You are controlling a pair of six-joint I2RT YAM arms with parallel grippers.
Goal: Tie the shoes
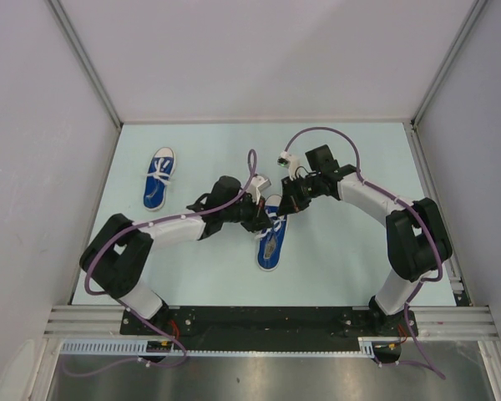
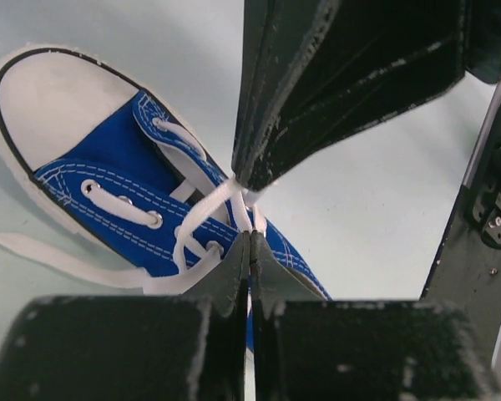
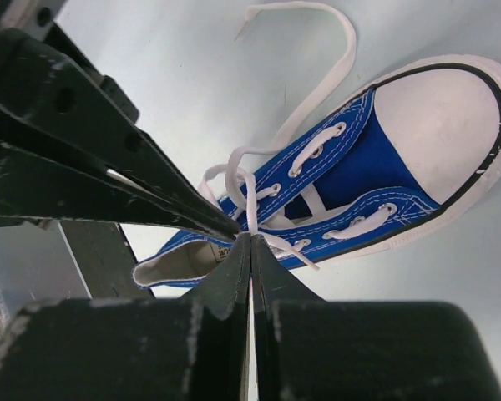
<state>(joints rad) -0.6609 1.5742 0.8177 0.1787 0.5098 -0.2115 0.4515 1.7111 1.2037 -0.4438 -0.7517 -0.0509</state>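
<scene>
Your left jaws and right jaws each clamp the lace [image 2: 213, 200] above the near shoe [image 1: 270, 246] — tips nearly touching.

No text, brand, number or sign can be read in any view. Nothing legible on the near shoe [image 1: 269, 251] or the far shoe [image 1: 158, 182]; any marks on the insoles are too small to make out.

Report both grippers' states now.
The left gripper is shut on the lace of the shoe.
The right gripper is shut on that lace too.
</scene>
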